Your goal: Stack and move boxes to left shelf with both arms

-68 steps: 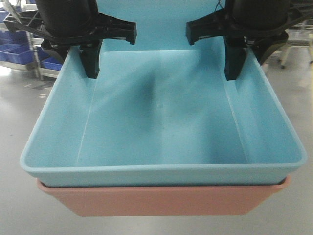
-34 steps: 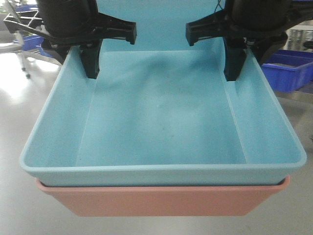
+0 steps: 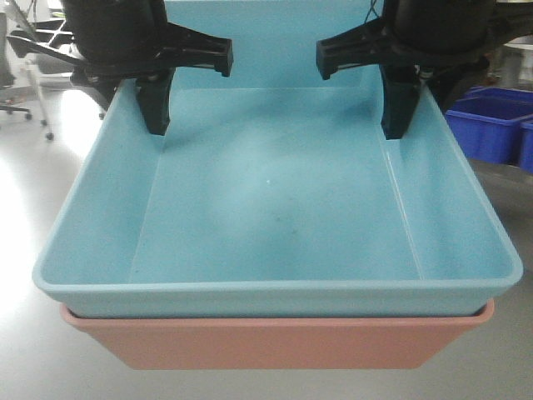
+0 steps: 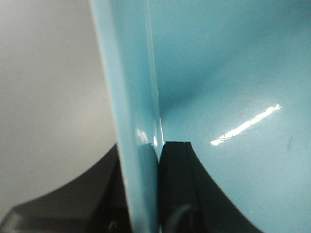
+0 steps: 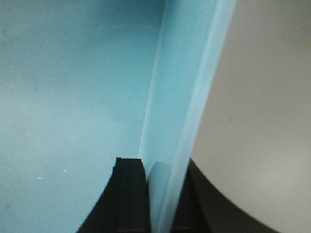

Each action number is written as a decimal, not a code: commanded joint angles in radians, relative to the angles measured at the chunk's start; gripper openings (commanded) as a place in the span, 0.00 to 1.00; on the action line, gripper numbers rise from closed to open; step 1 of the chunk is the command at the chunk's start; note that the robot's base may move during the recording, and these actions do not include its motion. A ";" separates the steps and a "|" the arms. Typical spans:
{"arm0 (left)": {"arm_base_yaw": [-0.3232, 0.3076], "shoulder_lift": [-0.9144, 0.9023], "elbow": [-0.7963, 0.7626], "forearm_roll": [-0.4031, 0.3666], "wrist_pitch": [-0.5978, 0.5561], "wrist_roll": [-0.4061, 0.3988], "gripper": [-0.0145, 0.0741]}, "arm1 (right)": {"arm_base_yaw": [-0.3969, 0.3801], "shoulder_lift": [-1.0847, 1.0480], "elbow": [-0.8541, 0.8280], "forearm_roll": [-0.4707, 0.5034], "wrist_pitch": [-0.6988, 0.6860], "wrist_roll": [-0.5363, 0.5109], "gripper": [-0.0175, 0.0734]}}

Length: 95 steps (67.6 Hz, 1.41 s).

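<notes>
The light cyan box [image 3: 275, 208] sits nested in the salmon-pink box [image 3: 275, 342], and the stack hangs in the air above the floor. My left gripper [image 3: 143, 104] is shut on the cyan box's left wall, one finger inside and one outside. My right gripper [image 3: 410, 104] clamps the right wall the same way. In the left wrist view the cyan wall [image 4: 136, 97] runs between the black fingers of the left gripper [image 4: 146, 162]. In the right wrist view the wall [image 5: 189, 87] is pinched by the right gripper [image 5: 163, 172]. The left shelf is out of view.
Dark blue bins [image 3: 491, 125] stand at the right, behind the stack. Chair or cart legs on castors [image 3: 29, 75] show at the upper left. Glossy grey floor [image 3: 33, 217] lies below and around the boxes.
The background has slid sideways: blue bins on a rack at the left are gone, and blue bins now show at the right. The boxes and both grips look unchanged in the view.
</notes>
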 commanded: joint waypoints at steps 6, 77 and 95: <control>-0.051 -0.049 -0.058 -0.045 -0.239 0.005 0.16 | 0.035 -0.044 -0.049 0.068 -0.269 -0.017 0.25; -0.051 -0.032 -0.058 -0.045 -0.240 0.005 0.16 | 0.035 -0.040 -0.049 0.042 -0.257 -0.017 0.25; -0.051 -0.025 -0.058 -0.045 -0.240 0.005 0.16 | 0.035 -0.034 -0.049 0.042 -0.254 -0.017 0.25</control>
